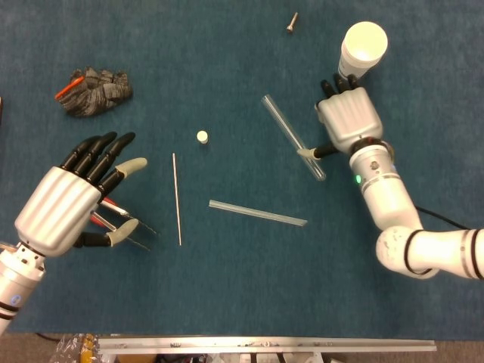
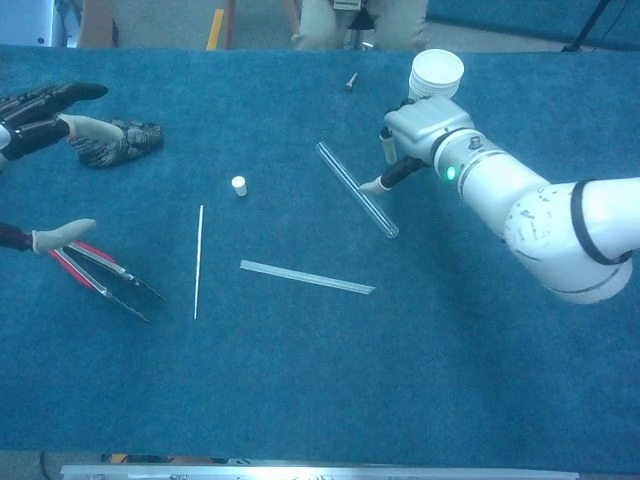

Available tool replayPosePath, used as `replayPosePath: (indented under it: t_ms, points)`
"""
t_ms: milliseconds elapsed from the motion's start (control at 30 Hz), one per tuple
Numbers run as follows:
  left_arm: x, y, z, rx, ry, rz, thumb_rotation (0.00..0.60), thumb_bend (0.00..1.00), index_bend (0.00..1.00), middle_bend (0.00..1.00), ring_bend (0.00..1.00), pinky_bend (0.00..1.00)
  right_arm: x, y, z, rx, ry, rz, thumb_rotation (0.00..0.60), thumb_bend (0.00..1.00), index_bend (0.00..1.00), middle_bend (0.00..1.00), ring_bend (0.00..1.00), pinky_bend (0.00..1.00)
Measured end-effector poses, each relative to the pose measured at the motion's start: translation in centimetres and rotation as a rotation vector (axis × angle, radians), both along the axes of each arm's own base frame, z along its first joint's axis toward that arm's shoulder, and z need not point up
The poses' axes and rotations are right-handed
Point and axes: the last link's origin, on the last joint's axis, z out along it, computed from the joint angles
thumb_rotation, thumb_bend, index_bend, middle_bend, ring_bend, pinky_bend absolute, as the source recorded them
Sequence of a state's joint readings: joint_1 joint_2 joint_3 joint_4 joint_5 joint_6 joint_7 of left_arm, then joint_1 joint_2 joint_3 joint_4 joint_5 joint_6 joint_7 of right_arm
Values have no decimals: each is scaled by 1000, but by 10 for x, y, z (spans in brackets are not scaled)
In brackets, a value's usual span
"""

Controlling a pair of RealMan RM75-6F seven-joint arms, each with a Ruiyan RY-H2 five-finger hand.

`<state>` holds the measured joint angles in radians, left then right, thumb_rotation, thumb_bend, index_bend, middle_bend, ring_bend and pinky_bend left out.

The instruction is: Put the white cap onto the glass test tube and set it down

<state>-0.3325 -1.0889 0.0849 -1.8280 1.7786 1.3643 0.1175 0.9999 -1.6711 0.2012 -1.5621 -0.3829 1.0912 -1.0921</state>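
- Blue cloth table [image 1: 249,295] carries everything.
- Left hand [image 1: 72,195], far left of the glass test tube [image 1: 293,146], fingers spread, empty.
- Right hand [image 1: 346,121], thumb touching tube's middle; closure unclear. Roll fingers under before lifting.
- White cap [image 1: 202,137] lies left of tube.
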Motion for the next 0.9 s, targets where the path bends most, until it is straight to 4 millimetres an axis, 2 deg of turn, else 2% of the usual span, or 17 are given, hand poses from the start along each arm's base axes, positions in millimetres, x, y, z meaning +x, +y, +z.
replayPosePath:
  t_ms: [333, 900]
  points:
    - [-7, -1, 4, 9, -6, 15, 381, 260, 168, 0, 0, 6, 13, -5, -27, 15, -8, 29, 217, 0, 425, 120, 0, 99]
    - [-12, -3, 8, 17, -12, 28, 381, 260, 168, 0, 0, 6, 17, -15, -47, -8, 4, 49, 218, 0, 423, 119, 0, 99]
